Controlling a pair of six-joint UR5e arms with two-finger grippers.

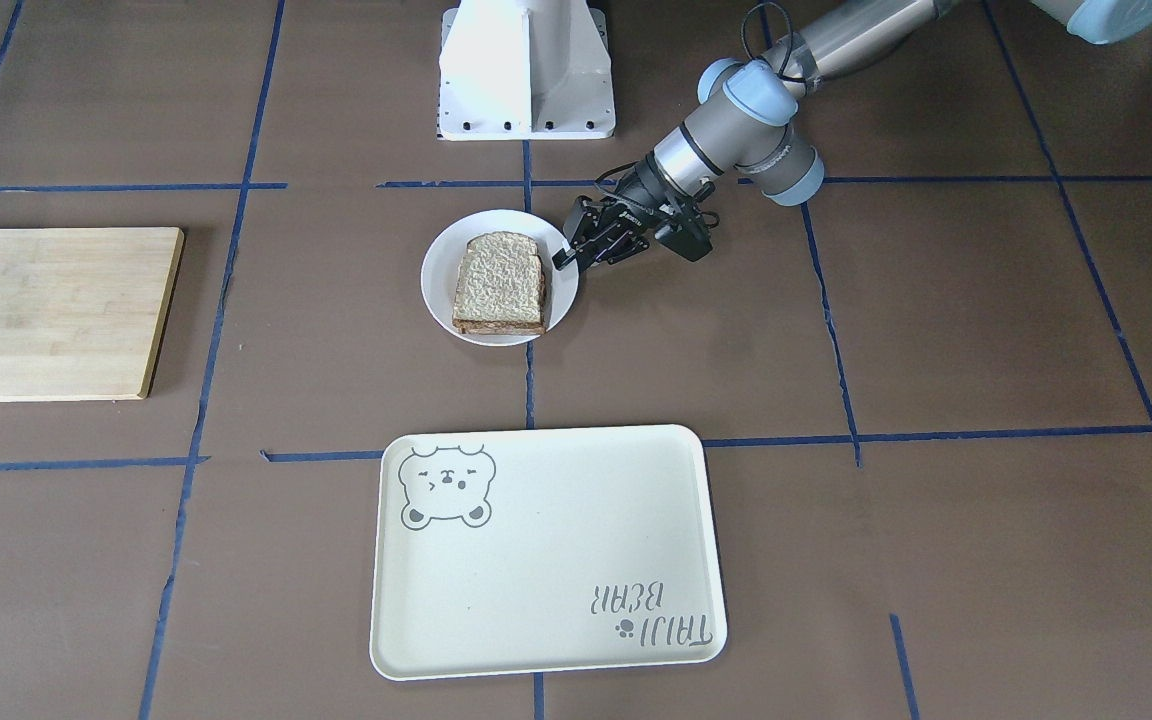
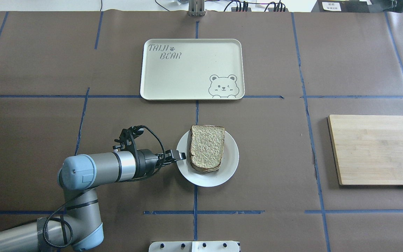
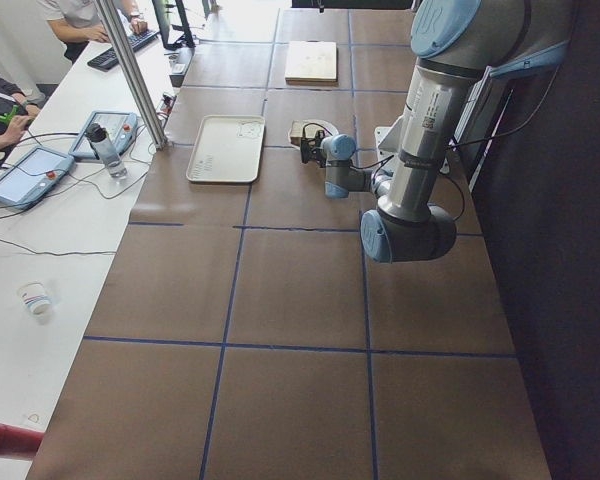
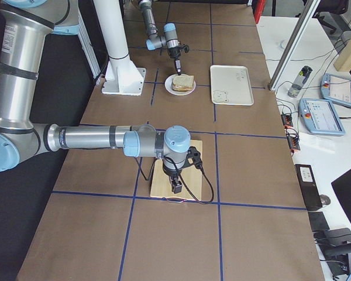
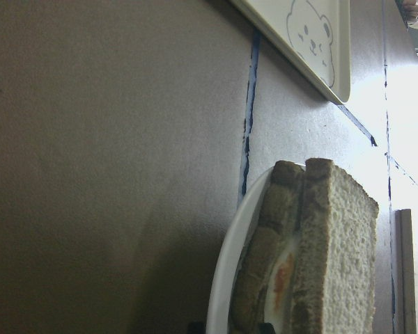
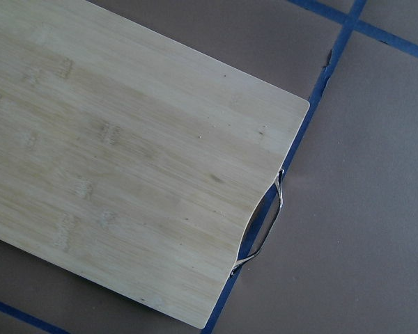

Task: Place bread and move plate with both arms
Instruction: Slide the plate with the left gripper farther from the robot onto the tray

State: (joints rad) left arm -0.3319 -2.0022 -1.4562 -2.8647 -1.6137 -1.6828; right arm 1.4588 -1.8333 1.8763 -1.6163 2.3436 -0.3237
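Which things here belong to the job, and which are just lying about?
Job: bread; plate; left gripper, at the plate's rim; right gripper.
Lying about: tray; board; bottle.
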